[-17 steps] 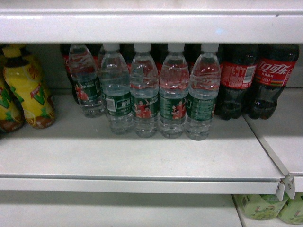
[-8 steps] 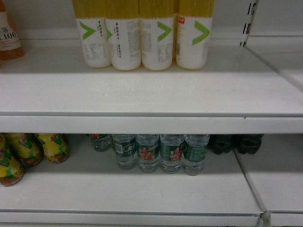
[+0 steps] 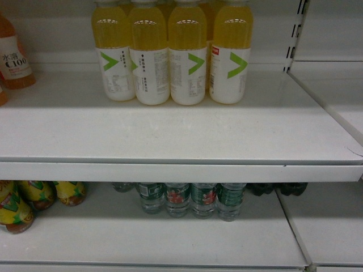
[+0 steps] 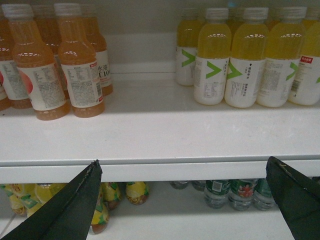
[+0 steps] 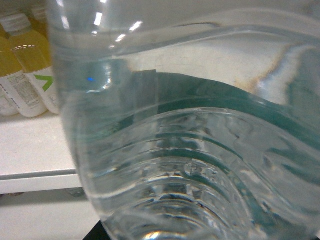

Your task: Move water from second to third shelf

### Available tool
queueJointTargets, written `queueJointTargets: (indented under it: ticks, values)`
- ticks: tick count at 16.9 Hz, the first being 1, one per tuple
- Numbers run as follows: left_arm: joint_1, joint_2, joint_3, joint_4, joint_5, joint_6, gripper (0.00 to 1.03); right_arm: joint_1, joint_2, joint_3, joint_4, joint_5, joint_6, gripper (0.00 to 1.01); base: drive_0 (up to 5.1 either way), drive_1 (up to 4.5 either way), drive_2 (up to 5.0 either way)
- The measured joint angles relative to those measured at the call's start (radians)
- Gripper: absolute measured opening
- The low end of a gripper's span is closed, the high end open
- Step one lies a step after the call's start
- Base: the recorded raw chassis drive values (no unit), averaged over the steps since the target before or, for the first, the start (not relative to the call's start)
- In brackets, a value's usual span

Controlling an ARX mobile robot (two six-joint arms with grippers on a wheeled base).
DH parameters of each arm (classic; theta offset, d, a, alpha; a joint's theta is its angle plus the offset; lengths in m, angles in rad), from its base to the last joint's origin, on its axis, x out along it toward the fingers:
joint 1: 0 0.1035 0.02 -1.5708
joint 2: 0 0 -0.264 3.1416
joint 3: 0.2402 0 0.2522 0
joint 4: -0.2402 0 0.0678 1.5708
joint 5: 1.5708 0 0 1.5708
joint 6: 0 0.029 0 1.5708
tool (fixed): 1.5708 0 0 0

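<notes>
Head view has risen: the white shelf board (image 3: 181, 141) of yellow drinks (image 3: 190, 54) now fills it. My right gripper carries the clear ribbed green-labelled water bottle (image 5: 190, 150) toward placement; my left gripper (image 4: 185, 210) is wide.

Water bottle (image 5: 190, 150) close up (yellow drinks (image 5: 27, 70) behind)

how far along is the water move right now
Done: a water bottle fills the right wrist view, so it looks picked, probably held by the right gripper. In hand: carrying it; the upper shelf shows bare space before the yellow drinks. Left: setting it down there. The left gripper is open, idle.
</notes>
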Motion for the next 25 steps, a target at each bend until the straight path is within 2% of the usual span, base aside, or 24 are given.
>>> queueJointTargets:
  ticks: [19,25]
  values:
    - [0.000,0.000,0.000,0.002,0.000,0.000,0.98,-0.006,0.000,0.000,-0.004,0.001,0.000,0.39,0.0,0.00,0.0]
    - [0.000,0.000,0.000,0.000,0.000,0.000,0.98,-0.005,0.000,0.000,-0.001,0.000,0.000,0.39,-5.0,2.50,2.5]
